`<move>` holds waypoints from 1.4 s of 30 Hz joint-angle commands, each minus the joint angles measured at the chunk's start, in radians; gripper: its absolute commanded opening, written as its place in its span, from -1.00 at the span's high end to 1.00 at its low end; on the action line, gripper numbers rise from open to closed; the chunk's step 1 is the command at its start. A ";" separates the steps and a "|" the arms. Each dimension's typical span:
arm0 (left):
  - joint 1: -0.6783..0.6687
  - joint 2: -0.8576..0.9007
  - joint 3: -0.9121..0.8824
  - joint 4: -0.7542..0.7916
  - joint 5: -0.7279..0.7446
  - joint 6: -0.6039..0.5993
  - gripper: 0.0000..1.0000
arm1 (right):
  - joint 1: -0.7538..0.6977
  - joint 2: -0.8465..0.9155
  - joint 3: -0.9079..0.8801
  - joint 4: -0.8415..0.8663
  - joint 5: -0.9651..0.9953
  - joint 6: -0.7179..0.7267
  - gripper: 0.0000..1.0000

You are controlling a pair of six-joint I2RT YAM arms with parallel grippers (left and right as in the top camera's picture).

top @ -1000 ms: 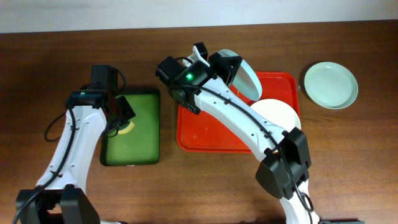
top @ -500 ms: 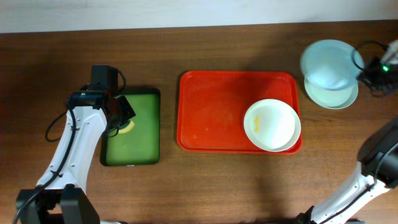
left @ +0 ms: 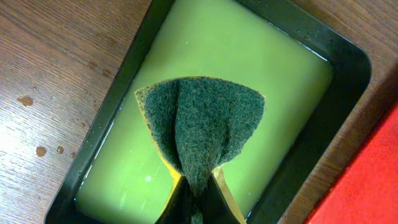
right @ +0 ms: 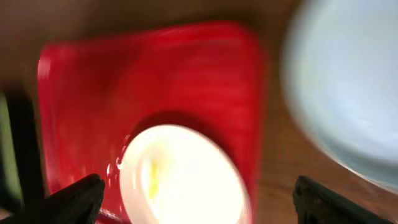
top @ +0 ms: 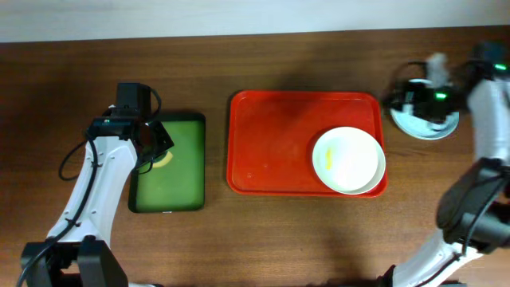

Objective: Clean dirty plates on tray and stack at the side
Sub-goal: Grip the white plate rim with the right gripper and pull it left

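Overhead, the red tray [top: 263, 143] lay in the middle of the wooden worktop [top: 279, 239]. A white plate [top: 351, 163] sat in its right near corner, with a yellow smear [top: 326, 159] close to the plate's left edge. Right of the tray and apart from it, a pale mint-blue plate [top: 430, 129] sat on the worktop, partly covered by the right arm [top: 486, 104]. Whether more than one plate lay there could not be told.

The right wrist view was blurred, yet the right fingers [right: 74, 199] showed at its two lower corners. They were spread wide with nothing between them, above the tray's right end.

Just beside the red tray on its left stood a dark-rimmed green tray [top: 175, 187] holding green liquid. The left fingers [left: 180, 208] were pinching a sponge [left: 199, 124] above it. The sponge was folded so that its dark green scouring side faced out and a yellow edge showed at the fold. A few water drops [left: 26, 101] dotted the wood beside that tray.
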 commanded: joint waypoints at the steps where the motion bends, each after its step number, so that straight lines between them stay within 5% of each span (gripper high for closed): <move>1: 0.005 0.005 -0.003 0.000 -0.013 0.017 1.00 | 0.140 0.031 -0.068 0.034 0.338 -0.141 -0.83; 5: 0.005 0.007 -0.003 -0.001 -0.014 0.040 1.00 | 0.214 0.046 -0.185 0.135 0.473 -0.142 -0.94; 7: 0.005 0.007 -0.003 0.003 -0.010 0.039 1.00 | 0.213 0.046 -0.221 0.138 0.472 -0.142 -0.62; 11: 0.005 0.007 -0.003 0.003 -0.010 0.040 1.00 | 0.214 0.047 -0.286 0.147 0.439 -0.114 -0.55; 15: 0.005 0.007 -0.003 0.003 -0.010 0.039 1.00 | 0.216 0.047 -0.295 0.120 0.335 -0.026 -0.27; 17: 0.005 0.007 -0.003 0.003 -0.010 0.039 1.00 | 0.257 0.047 -0.295 0.108 0.192 -0.025 -0.27; 19: 0.005 0.007 -0.003 0.003 -0.010 0.039 1.00 | 0.299 0.047 -0.280 0.104 0.332 0.097 -0.54; 23: 0.005 0.008 -0.003 0.003 -0.009 0.039 1.00 | 0.299 0.047 -0.285 0.040 0.376 0.189 -0.52; 25: 0.005 0.008 -0.004 0.003 -0.010 0.039 1.00 | 0.299 0.047 -0.349 0.096 0.414 0.227 -0.32; 27: 0.005 0.008 -0.005 0.004 -0.010 0.039 1.00 | 0.299 0.047 -0.369 0.098 0.414 0.256 0.15; 29: 0.005 0.009 -0.005 0.002 0.002 0.040 1.00 | 0.299 0.047 -0.405 0.101 0.420 0.283 0.16; 31: 0.005 0.009 -0.005 0.002 0.001 0.040 1.00 | 0.299 0.047 -0.417 0.104 0.415 0.285 0.65; 33: 0.003 0.009 -0.023 0.014 0.009 0.040 1.00 | 0.300 0.047 -0.417 0.111 0.390 0.301 0.92; 42: 0.003 0.021 -0.342 0.409 0.161 0.039 1.00 | 0.353 0.047 -0.426 0.177 0.282 0.387 0.92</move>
